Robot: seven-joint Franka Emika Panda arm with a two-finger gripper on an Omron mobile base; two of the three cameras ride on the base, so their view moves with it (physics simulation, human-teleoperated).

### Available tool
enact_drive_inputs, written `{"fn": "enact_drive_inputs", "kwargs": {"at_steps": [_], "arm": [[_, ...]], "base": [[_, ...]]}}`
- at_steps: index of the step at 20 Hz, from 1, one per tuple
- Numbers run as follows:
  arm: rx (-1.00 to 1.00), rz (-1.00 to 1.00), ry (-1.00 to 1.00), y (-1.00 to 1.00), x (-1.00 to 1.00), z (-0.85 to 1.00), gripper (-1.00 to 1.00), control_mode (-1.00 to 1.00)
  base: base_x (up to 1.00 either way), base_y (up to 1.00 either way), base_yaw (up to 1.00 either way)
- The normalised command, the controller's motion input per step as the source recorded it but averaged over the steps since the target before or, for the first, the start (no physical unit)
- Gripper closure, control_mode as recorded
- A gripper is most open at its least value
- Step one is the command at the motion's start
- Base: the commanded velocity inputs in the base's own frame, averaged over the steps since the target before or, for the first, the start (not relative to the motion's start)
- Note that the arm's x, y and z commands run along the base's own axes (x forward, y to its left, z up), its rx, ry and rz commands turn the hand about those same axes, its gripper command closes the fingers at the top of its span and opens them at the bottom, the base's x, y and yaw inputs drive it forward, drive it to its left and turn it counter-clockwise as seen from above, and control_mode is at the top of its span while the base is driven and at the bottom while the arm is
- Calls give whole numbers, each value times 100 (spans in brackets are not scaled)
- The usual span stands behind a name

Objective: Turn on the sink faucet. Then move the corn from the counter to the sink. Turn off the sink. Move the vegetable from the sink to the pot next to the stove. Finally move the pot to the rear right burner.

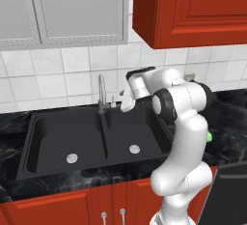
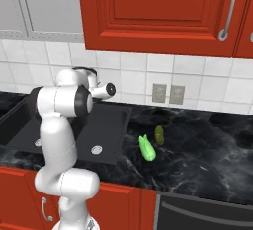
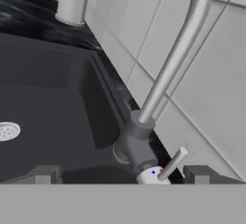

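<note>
Nearest the camera on the hand, the gripper stands wide apart and holds nothing, its two dark tips low in the frame with the small faucet lever rising between them at the lower middle. That placement reads as a setup for the first step: the jaws straddle the lever so a sideways nudge can start the water, and no stream shows yet, so the task looks barely begun. Just beyond the lever, the faucet climbs toward the upper right of that frame, mounted at the back of the sink, which has two basins, each with one round drain. In the left base view the gripper hangs over the right basin, beside the faucet base. Farther off, in the lower middle of the right base view, two vegetables lie on the counter just beside each other: a bright green one and a darker olive one. Which is the corn I cannot tell; both wait well apart from the sink.
</note>
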Motion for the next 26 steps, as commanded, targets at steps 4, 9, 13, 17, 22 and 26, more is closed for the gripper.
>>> {"fn": "enact_drive_inputs", "kwargs": {"at_steps": [4, 9, 13, 17, 22, 26], "arm": [[0, 1, 0, 14, 25, -7, -100, -100], [1, 1, 0, 9, 26, -10, -100, -100], [1, 1, 0, 0, 20, -14, -100, -100], [0, 1, 0, 1, 15, -10, -100, -100], [0, 2, 2, 7, 15, -10, -100, -100], [0, 1, 5, 10, 19, -7, -100, -100]], "base": [[0, 0, 0], [0, 0, 0], [0, 0, 0], [0, 0, 0], [0, 0, 0], [0, 0, 0]]}}
